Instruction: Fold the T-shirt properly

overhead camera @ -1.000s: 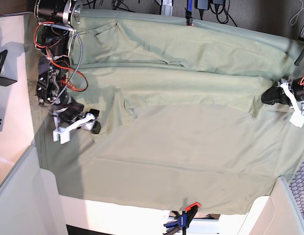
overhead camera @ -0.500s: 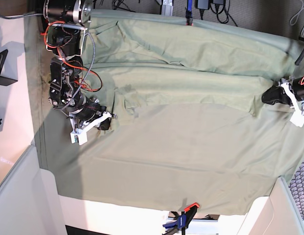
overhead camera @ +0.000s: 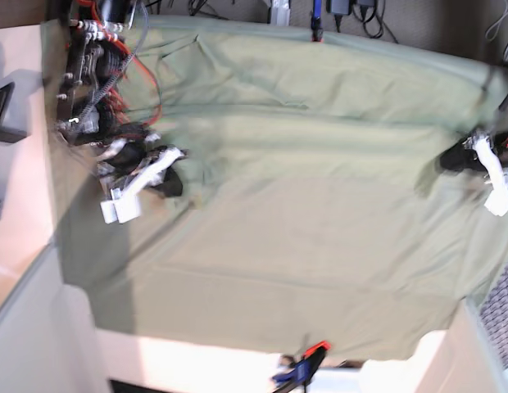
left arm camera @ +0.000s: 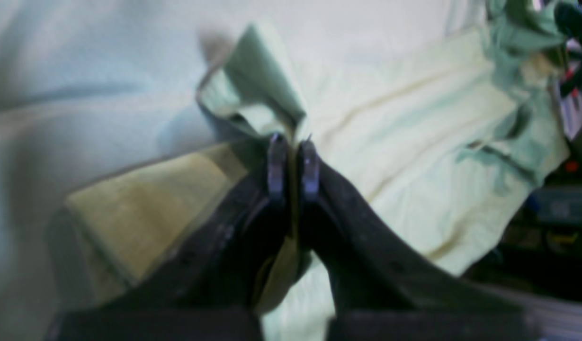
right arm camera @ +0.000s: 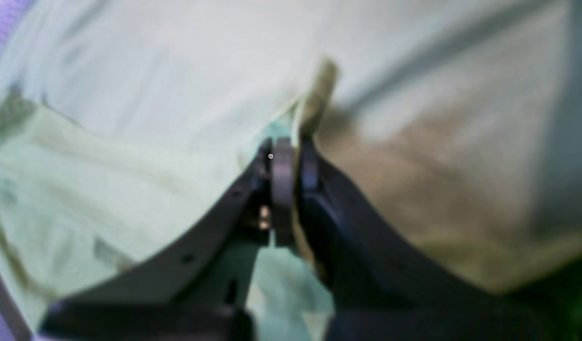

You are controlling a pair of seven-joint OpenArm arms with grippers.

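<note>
The pale sage-green T-shirt (overhead camera: 319, 151) lies stretched across the middle of the table between my two grippers. My right gripper (overhead camera: 170, 178), at the left of the base view, is shut on the shirt's left edge. In the right wrist view a pinched fold of shirt (right arm camera: 106, 180) sticks up between the closed fingertips of that gripper (right arm camera: 291, 149). My left gripper (overhead camera: 452, 160), at the right of the base view, is shut on the shirt's right edge. The left wrist view shows a raised flap of shirt (left arm camera: 414, 132) clamped in that gripper (left arm camera: 293, 142).
A larger grey-green tablecloth (overhead camera: 278, 278) covers the table under the shirt. An orange clamp (overhead camera: 318, 350) holds it at the front edge, and another (overhead camera: 317, 34) at the back. Cables hang at the back. White panels stand at the front corners.
My right gripper has moved toward the back and to the right in the base view, pulling the shirt's left edge with it. My left gripper has barely moved.
</note>
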